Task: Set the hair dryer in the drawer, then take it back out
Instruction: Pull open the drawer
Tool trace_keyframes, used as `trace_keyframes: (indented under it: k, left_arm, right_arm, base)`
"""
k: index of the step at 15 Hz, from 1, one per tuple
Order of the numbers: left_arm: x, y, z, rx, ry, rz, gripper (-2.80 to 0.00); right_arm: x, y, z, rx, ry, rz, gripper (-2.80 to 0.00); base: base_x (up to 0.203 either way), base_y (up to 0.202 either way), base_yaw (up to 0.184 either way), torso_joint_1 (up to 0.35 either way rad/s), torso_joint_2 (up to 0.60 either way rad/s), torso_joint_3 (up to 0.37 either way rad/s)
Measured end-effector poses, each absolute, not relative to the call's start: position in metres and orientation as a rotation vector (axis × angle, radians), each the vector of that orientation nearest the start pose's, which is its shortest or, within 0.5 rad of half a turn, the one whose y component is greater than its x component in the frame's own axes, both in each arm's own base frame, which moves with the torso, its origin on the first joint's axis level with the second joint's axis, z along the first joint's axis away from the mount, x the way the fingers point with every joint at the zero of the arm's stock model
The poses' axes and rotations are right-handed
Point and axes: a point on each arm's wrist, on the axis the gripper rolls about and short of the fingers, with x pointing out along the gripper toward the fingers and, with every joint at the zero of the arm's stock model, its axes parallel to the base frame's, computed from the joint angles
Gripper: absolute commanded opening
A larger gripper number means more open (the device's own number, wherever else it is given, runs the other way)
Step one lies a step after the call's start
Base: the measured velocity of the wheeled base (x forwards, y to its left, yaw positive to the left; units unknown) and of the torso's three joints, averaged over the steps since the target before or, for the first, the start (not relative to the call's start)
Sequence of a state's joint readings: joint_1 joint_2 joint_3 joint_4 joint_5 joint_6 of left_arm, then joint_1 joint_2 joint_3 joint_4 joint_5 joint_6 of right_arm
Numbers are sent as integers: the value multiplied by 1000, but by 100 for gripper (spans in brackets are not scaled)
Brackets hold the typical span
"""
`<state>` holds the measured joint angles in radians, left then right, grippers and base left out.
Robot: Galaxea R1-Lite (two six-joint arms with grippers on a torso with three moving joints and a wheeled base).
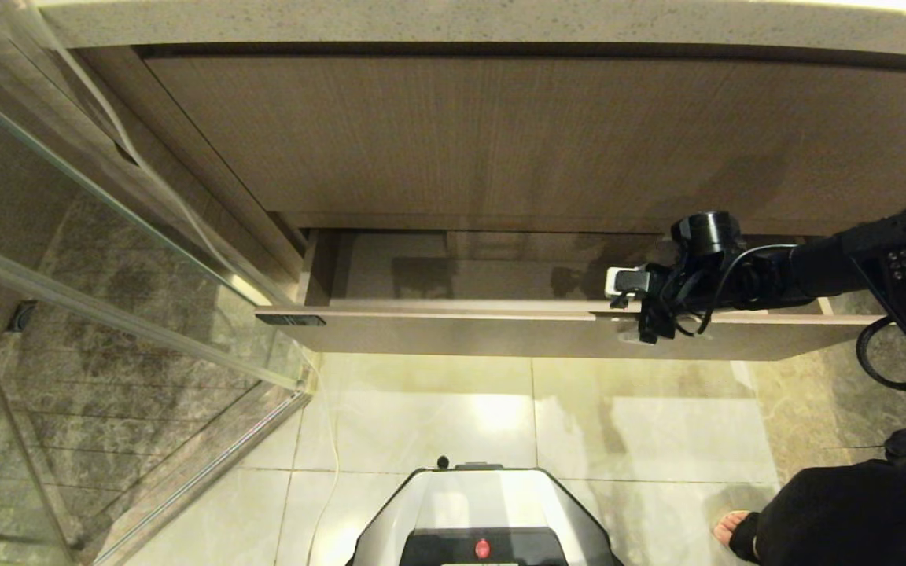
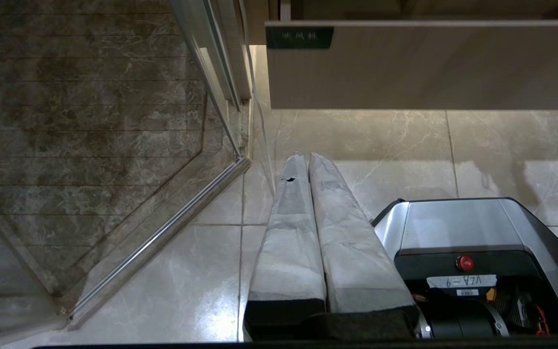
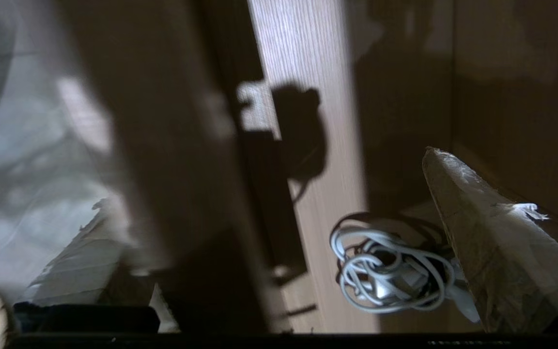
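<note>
Right gripper (image 3: 267, 182) spread wide, empty, seemingly straddling front edge of wide light-brown wood-grain drawer (image 1: 500, 334) just right of its middle. Of white plastic hair dryer (image 3: 385, 286), only coiled cord showing, on drawer floor beside inner finger. Likely trouble: hooking cord loops alone, or striking front panel. Left gripper (image 2: 308, 160) parked, closed.

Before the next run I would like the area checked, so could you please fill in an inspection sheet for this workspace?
Surface: stone countertop, only its edge in view, nothing seen on it.
Job's things: drawer pulled open; hair dryer shows only as a coiled white cord on the drawer floor.
Clutter: nothing seen.
Grippers: right gripper open at the drawer's front edge, one finger inside near the cord; left gripper shut, parked beside the robot base.
Cables: black loop hanging off the right arm.
Surroundings: glass shower screen on the left, tiled floor, a person's foot on the right.
</note>
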<state>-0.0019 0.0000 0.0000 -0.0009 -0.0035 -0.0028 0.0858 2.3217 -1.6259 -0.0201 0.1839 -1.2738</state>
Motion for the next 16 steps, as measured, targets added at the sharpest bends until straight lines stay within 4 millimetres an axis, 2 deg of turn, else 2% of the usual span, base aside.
trace_keyframes:
  k: [5,11,13,16]
  left_arm:
    - [-23,0,76,-4,-1,-5,-280]
    - [-23,0,76,-3,-1,-5,-280]
    - [-23,0,76,-3,-1,-5,-280]
    - [-23,0,76,-3,-2,-5,-280]
  right_arm:
    - [440,32,110,-1179,585,641,0]
    - [406,18,156,-1079,642,414,0]
    - [389,16,172,-1048,623,399,0]
    - [345,8,183,-980,582,503,0]
  base:
    - [0,0,0,0,0,0]
    - [0,0,0,0,0,0]
    - [0,0,0,0,0,0]
    - [0,0,0,0,0,0]
